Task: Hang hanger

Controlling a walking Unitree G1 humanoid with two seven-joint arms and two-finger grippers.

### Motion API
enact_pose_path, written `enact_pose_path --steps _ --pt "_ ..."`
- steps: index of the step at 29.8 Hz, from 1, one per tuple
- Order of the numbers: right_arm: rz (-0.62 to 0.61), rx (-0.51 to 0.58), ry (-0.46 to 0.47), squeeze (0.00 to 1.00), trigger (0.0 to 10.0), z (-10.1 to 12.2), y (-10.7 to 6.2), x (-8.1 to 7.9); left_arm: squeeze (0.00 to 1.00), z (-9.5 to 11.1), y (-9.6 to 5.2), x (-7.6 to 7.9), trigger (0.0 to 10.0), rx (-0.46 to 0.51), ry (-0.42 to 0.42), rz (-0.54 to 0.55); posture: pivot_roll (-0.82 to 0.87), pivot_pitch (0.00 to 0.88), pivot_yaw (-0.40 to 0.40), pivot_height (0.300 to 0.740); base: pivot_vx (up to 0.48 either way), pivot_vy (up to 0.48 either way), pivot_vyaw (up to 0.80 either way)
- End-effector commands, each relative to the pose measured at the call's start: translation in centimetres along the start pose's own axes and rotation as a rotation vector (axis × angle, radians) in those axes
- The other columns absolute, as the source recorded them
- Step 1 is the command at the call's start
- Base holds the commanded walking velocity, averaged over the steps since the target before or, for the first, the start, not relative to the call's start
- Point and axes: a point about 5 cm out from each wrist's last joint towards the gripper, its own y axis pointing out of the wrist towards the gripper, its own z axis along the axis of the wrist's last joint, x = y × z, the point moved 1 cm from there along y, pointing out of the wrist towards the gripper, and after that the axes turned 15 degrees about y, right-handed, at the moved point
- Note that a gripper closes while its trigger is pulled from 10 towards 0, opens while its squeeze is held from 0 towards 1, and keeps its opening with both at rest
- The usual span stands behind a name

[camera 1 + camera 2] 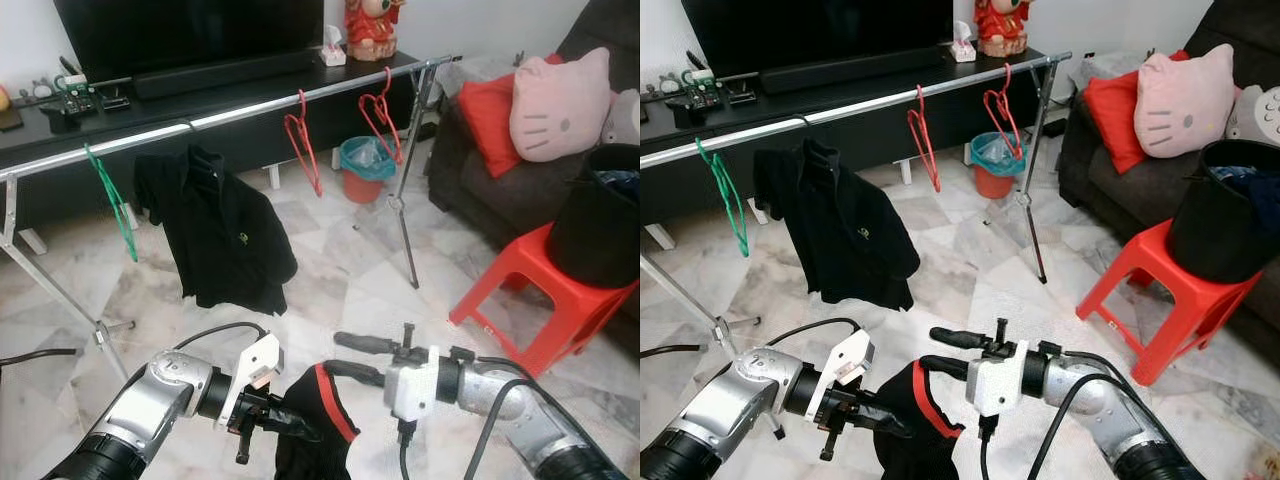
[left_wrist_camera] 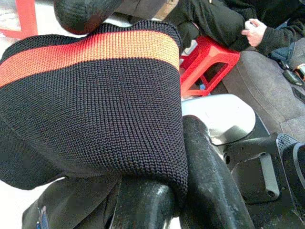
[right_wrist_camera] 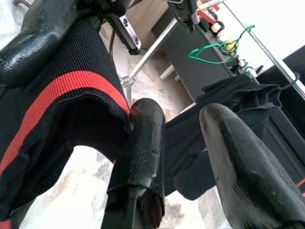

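Observation:
A black knit garment with a red stripe (image 1: 318, 425) hangs low in front of me, between my two grippers. My left gripper (image 1: 283, 421) is shut on its left side, and the knit drapes over the fingers (image 2: 209, 186) in the left wrist view. My right gripper (image 1: 352, 358) is open, its fingers pointing left. Its lower finger (image 3: 142, 157) lies against the red-striped edge, while the upper finger (image 3: 243, 167) is free above the cloth. A silver clothes rail (image 1: 250, 108) beyond carries a green hanger (image 1: 112, 205), two red hangers (image 1: 303, 148) (image 1: 383, 115) and a black shirt (image 1: 222, 238).
A red stool (image 1: 530, 290) with a black bucket (image 1: 600, 215) stands to the right, in front of a dark sofa (image 1: 470, 180) with a pink cushion (image 1: 560, 105). A teal bin (image 1: 365, 165) sits behind the rail. A person's hand (image 2: 255, 31) shows in the left wrist view.

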Motion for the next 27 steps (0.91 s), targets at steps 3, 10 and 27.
enact_pose_path --steps 3,10,27 --pt "0.022 0.020 -0.046 0.00 10.0 0.6 0.5 0.2 0.00 1.5 -0.4 -0.2 10.0 0.017 0.060 -0.021 0.00 0.000 0.018 0.740 0.000 0.000 0.00" --pt "0.016 -0.016 -0.033 0.00 10.0 -0.1 0.4 0.1 0.00 2.1 -0.2 -0.3 10.0 0.034 0.074 -0.026 0.00 0.000 0.020 0.740 0.000 0.000 0.00" --pt "-0.106 -0.045 0.138 0.00 10.0 -2.2 -0.1 -1.5 0.00 1.8 1.1 -0.6 10.0 0.106 0.010 0.022 0.00 0.000 0.026 0.740 0.000 0.000 0.00"
